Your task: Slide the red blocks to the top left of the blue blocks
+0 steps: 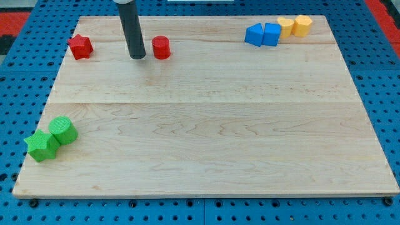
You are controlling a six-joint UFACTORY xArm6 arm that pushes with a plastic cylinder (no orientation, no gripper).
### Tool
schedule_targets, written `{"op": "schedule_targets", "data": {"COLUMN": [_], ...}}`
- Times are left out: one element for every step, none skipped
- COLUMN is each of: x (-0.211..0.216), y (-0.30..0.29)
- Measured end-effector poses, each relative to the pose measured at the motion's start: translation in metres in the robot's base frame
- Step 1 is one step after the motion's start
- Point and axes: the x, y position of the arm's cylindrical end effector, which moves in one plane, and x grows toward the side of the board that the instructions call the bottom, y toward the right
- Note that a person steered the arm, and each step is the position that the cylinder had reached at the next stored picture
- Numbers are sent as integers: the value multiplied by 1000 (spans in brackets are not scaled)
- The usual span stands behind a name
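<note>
A red star block [80, 47] lies near the board's top left corner. A red cylinder [161, 47] stands to its right. My tip [137, 57] rests on the board between them, close to the left of the red cylinder, not touching it. Two blue blocks sit side by side at the top right: a blue wedge-like block [254, 34] and a blue cube [272, 34].
Two yellow blocks [295, 25] sit right of the blue ones at the top edge. A green cylinder [63, 130] and a green star [41, 145] touch at the lower left. The wooden board [206, 125] lies on a blue pegboard.
</note>
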Motion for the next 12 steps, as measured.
{"op": "schedule_targets", "data": {"x": [-22,-24,-25,-53,-74,-69,-61,-48,-36,20,90,104], "y": [101,112,39,64,168,202,120,52,21,6,-79,-176]}}
